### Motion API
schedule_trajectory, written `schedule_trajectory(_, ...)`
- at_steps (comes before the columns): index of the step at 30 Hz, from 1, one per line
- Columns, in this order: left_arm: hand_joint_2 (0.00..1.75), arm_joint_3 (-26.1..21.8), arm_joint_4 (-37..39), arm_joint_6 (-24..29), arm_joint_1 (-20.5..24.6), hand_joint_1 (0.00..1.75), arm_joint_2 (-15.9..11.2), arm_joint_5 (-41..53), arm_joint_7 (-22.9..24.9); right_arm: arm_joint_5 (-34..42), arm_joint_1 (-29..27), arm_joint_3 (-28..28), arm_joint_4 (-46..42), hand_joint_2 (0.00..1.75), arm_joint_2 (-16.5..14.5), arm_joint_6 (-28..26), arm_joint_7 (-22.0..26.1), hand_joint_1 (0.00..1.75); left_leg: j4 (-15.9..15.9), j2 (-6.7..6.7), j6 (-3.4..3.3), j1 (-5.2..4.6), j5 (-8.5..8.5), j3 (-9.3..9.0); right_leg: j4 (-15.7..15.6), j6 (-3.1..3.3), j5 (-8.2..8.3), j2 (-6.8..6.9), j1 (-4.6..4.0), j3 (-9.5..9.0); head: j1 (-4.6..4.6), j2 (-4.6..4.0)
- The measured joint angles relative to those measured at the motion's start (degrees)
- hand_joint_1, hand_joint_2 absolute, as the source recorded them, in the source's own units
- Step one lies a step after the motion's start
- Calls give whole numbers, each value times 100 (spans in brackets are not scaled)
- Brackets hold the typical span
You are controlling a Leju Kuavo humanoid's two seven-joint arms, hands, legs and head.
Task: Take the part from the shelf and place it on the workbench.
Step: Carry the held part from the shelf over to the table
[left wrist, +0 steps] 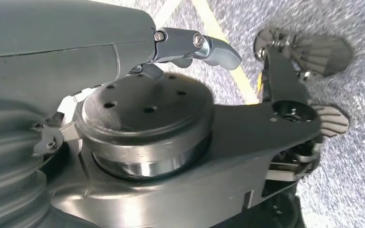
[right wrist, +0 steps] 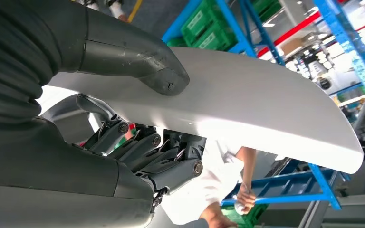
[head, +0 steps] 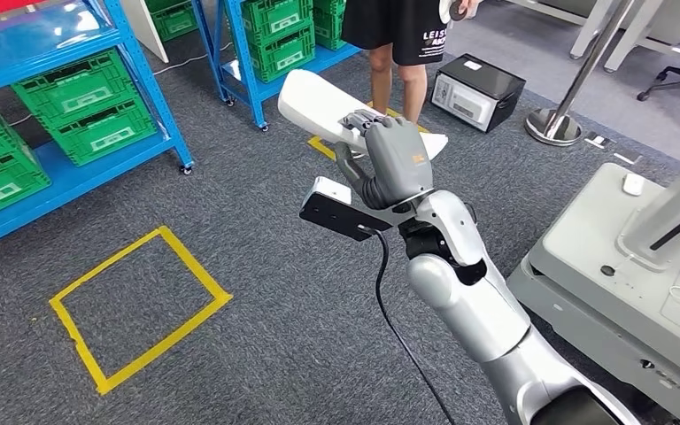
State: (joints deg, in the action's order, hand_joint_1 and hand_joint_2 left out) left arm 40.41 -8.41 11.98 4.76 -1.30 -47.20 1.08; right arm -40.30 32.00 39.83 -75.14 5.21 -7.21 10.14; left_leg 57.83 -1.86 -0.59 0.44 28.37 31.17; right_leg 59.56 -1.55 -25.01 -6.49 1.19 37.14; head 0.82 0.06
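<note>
The right hand (head: 396, 159) grips the white part (head: 319, 106) clear of the floor, thumb (right wrist: 138, 61) pressed on one face and fingers (right wrist: 147, 152) curled against the other, a hold that likely keeps the long panel level for carrying. The left hand (left wrist: 190, 47) hangs over the carpet; its fingers are spread open. A person (head: 398, 44) and a black box (head: 476, 90) stand ahead, blue shelves (head: 155, 97) with green crates (head: 84, 106) stand to the left, and a grey machine base (head: 602, 266) beside the right arm could obstruct a turn.

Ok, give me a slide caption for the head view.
Right hand carries the white part past blue shelves.
</note>
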Motion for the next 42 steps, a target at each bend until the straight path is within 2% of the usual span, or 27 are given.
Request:
schedule_trajectory(1,175,2,-1,0,7,0,3,3,1,-9,9,-3,-14,175,11,7,-17,175,-36,81,-39,12,-32,2,196,-14,-125,163,-18,100,-11,-1)
schedule_trajectory(3,175,2,-1,0,15,0,-2,15,-4,-30,15,-5,-28,175,20,23,-46,175,-49,242,-84,1,-54,27,902,-34,-511,495,-30,424,-30,-1)
schedule_trajectory(5,175,3,0,0,16,0,-2,30,1,-44,-5,-5,-31,175,31,39,-55,175,-29,411,-91,-9,-55,61,1471,-63,-721,582,-21,660,-31,-1)
schedule_trajectory(6,175,4,-1,0,19,0,-1,35,5,-47,-10,-7,-31,175,42,44,-56,175,-15,495,-90,-9,-54,76,1469,-71,-682,605,-17,625,-31,-1)
schedule_trajectory(8,175,6,-2,0,34,0,5,34,11,-49,8,-10,-31,175,63,48,-57,175,29,651,-71,-9,-41,98,831,-71,-405,739,-15,213,-31,-1)
schedule_trajectory(10,175,7,-1,0,52,0,1,32,13,-49,41,-14,-32,175,68,47,-53,175,86,773,-14,-40,-1,116,161,-19,-224,970,-35,-184,-28,-2)
schedule_trajectory(11,175,7,-1,0,59,0,-4,29,15,-49,54,-16,-33,175,70,45,-51,175,104,825,23,-56,14,114,13,22,-199,1026,-46,-259,-26,-1)
schedule_trajectory(14,175,7,0,1,85,0,-11,21,32,-46,64,-20,-35,175,89,41,-45,175,100,944,128,-56,23,88,-41,153,-154,875,-53,-224,-23,1)
schedule_trajectory(16,175,7,0,3,96,0,-13,6,30,-43,65,-21,-36,175,98,33,-36,175,304,689,198,-31,196,172,-73,223,-106,758,-23,-208,-22,0)
schedule_trajectory(18,175,7,1,4,83,0,-13,-15,24,-41,56,-22,-36,175,98,22,-16,175,943,330,240,-14,576,444,-81,265,-76,641,-10,-180,-20,-1)
schedule_trajectory(20,175,7,2,4,61,0,-11,-30,25,-40,20,-22,-36,175,94,17,1,175,1585,223,235,-14,828,723,-78,281,-51,493,-25,-140,-20,0)
schedule_trajectory(21,175,7,2,4,51,0,-9,-34,27,-40,-1,-22,-35,175,95,14,8,175,1654,209,219,-16,803,748,-76,281,-36,410,-33,-124,-20,1)
schedule_trajectory(22,175,7,2,4,44,0,-8,-38,32,-40,-19,-22,-35,175,96,9,15,175,1492,188,193,-20,669,662,-74,275,-20,327,-39,-113,-20,1)
schedule_trajectory(23,175,7,2,4,38,0,-6,-42,36,-40,-30,-22,-35,175,95,1,23,175,1120,124,156,-25,463,472,-72,265,-5,245,-41,-106,-21,0)
schedule_trajectory(25,175,7,8,4,26,0,-15,-46,41,-40,-34,-22,-35,175,94,-24,39,175,344,-157,81,-40,184,94,-72,223,28,105,-31,-87,-21,-1)
schedule_trajectory(26,175,7,10,3,23,0,-15,-49,40,-40,-36,-22,-35,175,93,-34,45,175,111,-254,56,-56,130,-13,-75,191,47,45,-17,-70,-21,-1)
schedule_trajectory(27,175,8,13,3,20,0,-15,-49,41,-40,-41,-22,-35,175,93,-40,50,175,32,-292,40,-73,138,-46,-87,153,69,-11,1,-53,-20,-1)
schedule_trajectory(29,175,9,8,3,15,0,6,-49,48,-40,-53,-23,-35,175,98,-43,55,175,-21,-152,0,-79,85,-80,-115,71,120,-133,22,-24,-18,-1)
schedule_trajectory(30,175,9,6,4,11,0,15,-44,49,-40,-59,-23,-35,175,102,-46,56,175,-69,-81,-25,-68,44,-105,-90,45,111,-97,7,6,-22,-1)
schedule_trajectory(31,175,9,3,5,9,0,24,-36,50,-40,-58,-24,-34,175,105,-48,58,175,-119,-2,-55,-53,2,-125,31,24,35,26,-15,78,-31,0)
schedule_trajectory(33,175,11,2,7,2,0,37,-14,46,-39,-63,-25,-33,175,109,-51,61,175,-165,162,-93,-52,-40,-124,609,-4,-297,393,-56,362,-52,0)
schedule_trajectory(34,175,14,2,7,-7,0,43,-2,48,-38,-75,-25,-32,175,109,-51,62,175,-157,250,-106,-56,-40,-109,999,-25,-485,513,-54,543,-59,1)
schedule_trajectory(36,175,31,2,7,-22,0,58,31,66,-37,-120,-27,-31,175,116,-52,67,175,-123,428,-104,-55,-22,-75,1437,-62,-619,598,-32,730,-61,1)
schedule_trajectory(37,175,48,2,8,-24,0,67,44,85,-37,-138,-29,-31,175,122,-54,76,175,-98,512,-92,-46,-7,-62,1329,-77,-536,626,-17,653,-62,0)
schedule_trajectory(39,175,86,2,35,-15,0,78,69,134,-43,-155,-42,-31,175,134,-61,111,175,-22,663,-40,-35,46,-47,612,-95,-258,810,-1,235,-62,0)
schedule_trajectory(41,175,122,4,117,1,0,79,108,189,-61,-169,-80,-32,175,135,-83,148,175,66,775,28,-62,132,-24,74,-43,-122,1013,-3,-85,-58,0)
schedule_trajectory(42,175,141,4,158,11,0,79,133,215,-72,-181,-107,-32,175,140,-100,156,175,86,822,58,-79,162,-34,6,6,-127,1051,-13,-122,-55,-1)
